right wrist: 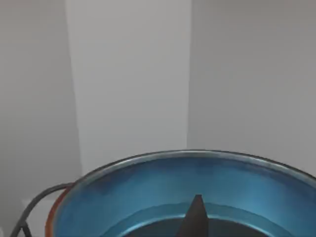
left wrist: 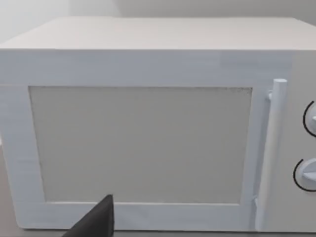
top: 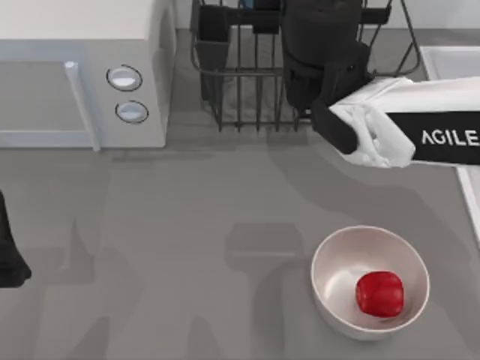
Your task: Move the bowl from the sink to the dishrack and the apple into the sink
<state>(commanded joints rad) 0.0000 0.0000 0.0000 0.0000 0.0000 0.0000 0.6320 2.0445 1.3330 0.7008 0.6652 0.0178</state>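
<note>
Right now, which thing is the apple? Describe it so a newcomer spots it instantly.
Start at the white microwave on the table's left, then cross to the near right, where an off-white bowl sits. The apple lies inside it: small, glossy, red, slightly blocky, the one red thing on the grey table.

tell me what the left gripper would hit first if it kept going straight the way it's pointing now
Most likely the microwave. The left wrist view has one dark finger of the left gripper aimed squarely at its door panel, nothing between. How far off it sits is hard to judge; the top view puts the left arm at the table's left edge.
</note>
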